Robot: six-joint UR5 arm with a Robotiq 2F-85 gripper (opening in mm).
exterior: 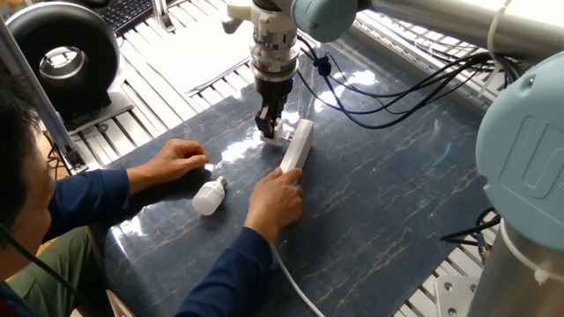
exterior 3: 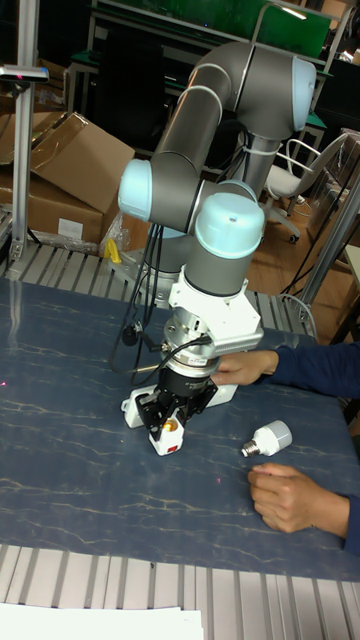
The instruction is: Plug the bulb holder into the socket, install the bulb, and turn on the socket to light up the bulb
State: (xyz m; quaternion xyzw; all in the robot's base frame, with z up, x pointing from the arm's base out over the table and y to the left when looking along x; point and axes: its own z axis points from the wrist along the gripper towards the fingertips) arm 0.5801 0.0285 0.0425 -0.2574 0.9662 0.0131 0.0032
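My gripper [exterior: 270, 129] [exterior 3: 166, 414] points down at the far end of the socket [exterior: 299, 145] [exterior 3: 136, 406], a slim white strip lying on the dark mat. It is shut on the bulb holder [exterior: 277, 137] [exterior 3: 169, 430], a small white cube whose orange round opening shows in the tall fixed view. The holder sits low against the side of the socket; its prongs are hidden. The bulb [exterior: 209, 196] [exterior 3: 266, 438] lies on its side on the mat, apart from the gripper, near the person's hands.
A person's hand [exterior: 276, 199] rests on the near end of the socket, and the other hand [exterior: 179, 159] lies by the bulb. The socket's white cable [exterior: 294, 282] runs off the mat's near edge. Black cables [exterior: 397, 97] trail behind the arm.
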